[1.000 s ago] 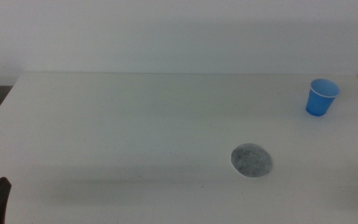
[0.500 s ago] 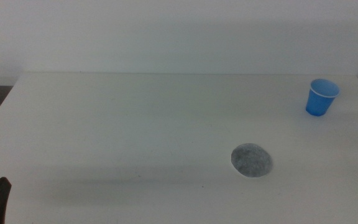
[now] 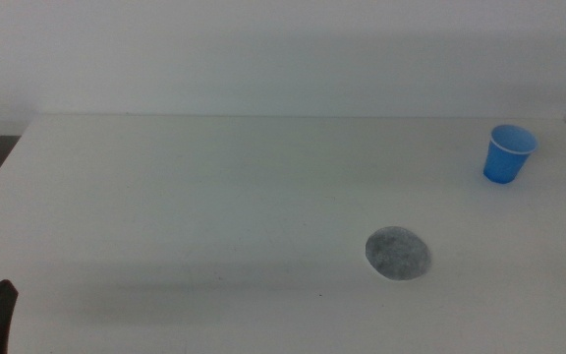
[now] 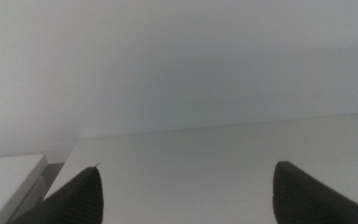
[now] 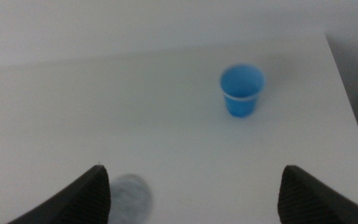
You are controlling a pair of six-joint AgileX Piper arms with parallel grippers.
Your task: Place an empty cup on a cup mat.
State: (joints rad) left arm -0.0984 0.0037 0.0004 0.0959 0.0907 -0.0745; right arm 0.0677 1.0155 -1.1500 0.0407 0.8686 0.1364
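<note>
Standing upright on white table (image 3: 214,197): cup (image 3: 508,154), apart from cup mat (image 3: 398,255); both grippers' jaws spread, empty.

The cup (image 3: 508,154) stands upright on its base near the far right corner of the table, mouth up. It is small, blue and tapered, with a thin white rim and a blue interior; nothing is visible inside it. The cup mat (image 3: 398,255) lies flat on the tabletop, nearer the front and to the left of the cup, well apart from it. It is a round, speckled grey disc, unoccupied.
</note>
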